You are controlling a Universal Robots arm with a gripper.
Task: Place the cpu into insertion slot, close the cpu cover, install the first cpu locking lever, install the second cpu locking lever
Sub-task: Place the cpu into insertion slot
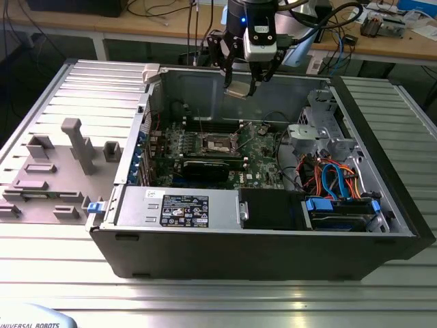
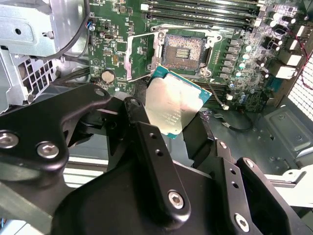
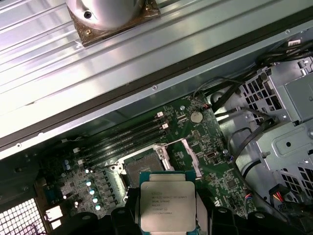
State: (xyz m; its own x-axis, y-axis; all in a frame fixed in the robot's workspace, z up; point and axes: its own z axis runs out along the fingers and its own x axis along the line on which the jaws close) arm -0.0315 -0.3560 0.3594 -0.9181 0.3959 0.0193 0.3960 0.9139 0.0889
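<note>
My gripper hangs over the open computer case, shut on the cpu, a flat square chip with a silvery top. In the second wrist view the cpu sits tilted between the black fingers, well above the board. The insertion slot lies below on the green motherboard, with nothing in it and its contacts showing. The cpu cover, a thin silver frame, stands swung open at one side of the slot.
A black card lies just in front of the slot, and memory slots run along its other side. The power supply fills the near-left of the case. A drive cage and coloured cables are at the exterior view's right. Grey fixtures stand outside.
</note>
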